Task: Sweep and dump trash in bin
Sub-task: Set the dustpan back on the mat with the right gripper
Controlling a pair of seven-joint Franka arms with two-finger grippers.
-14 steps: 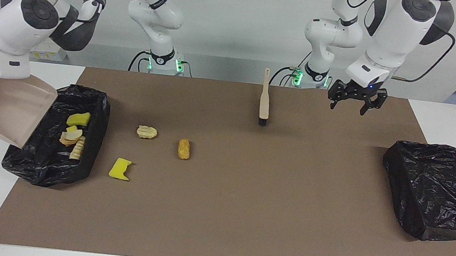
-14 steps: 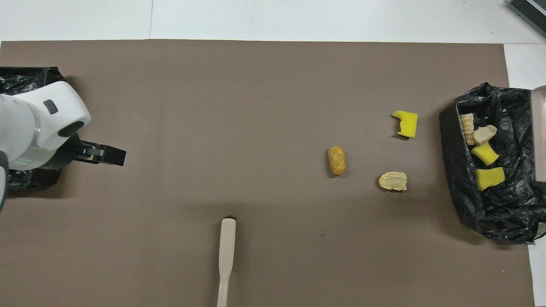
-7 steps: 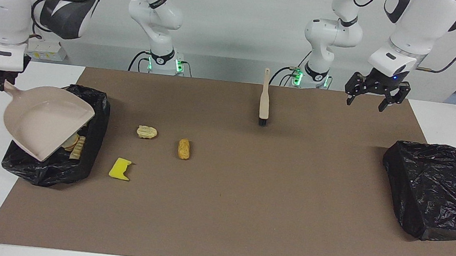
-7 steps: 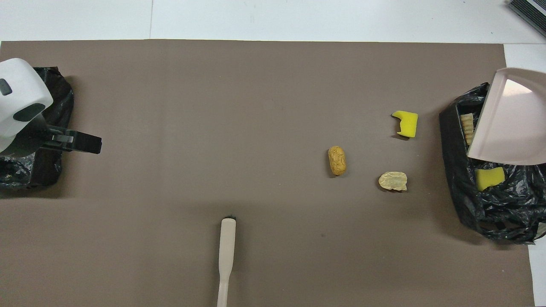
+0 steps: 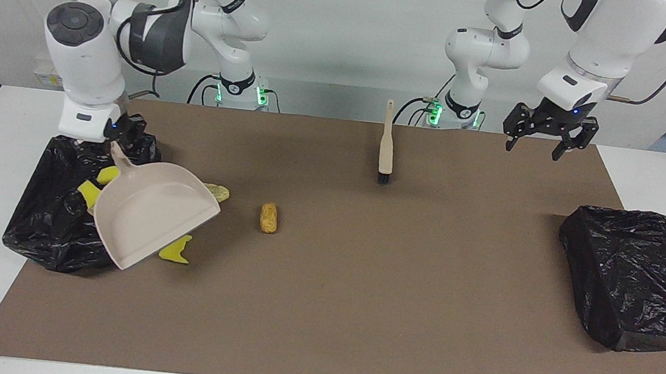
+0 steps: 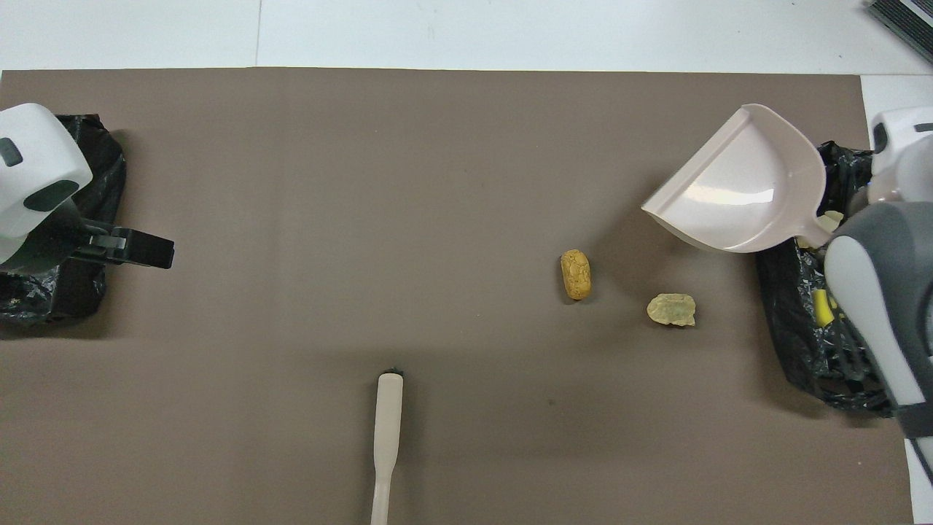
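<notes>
The right gripper (image 5: 119,137) is clamping tight on the handle of the beige dustpan (image 5: 150,212), holding it in the air, tilted, over the edge of the black-lined bin (image 5: 43,214) at the right arm's end of the table and over the brown mat (image 5: 360,287) just beside it. Some yellow scraps (image 5: 88,191) are lying inside that bin. On the mat, a yellow sponge chunk (image 5: 175,251) is peeking out from under the dustpan's lip, a pale bread piece (image 6: 671,310) is sitting near the bin, and a brown bread roll (image 5: 268,217) is lying a little toward the middle of the table. The hand brush (image 5: 386,143) is resting on the mat nearer to the robots, untouched. The left gripper (image 5: 549,131) is hanging in the air with its fingers spread wide and nothing in them, over the mat's edge near a second black-lined bin (image 5: 636,277), where the left arm is waiting.
</notes>
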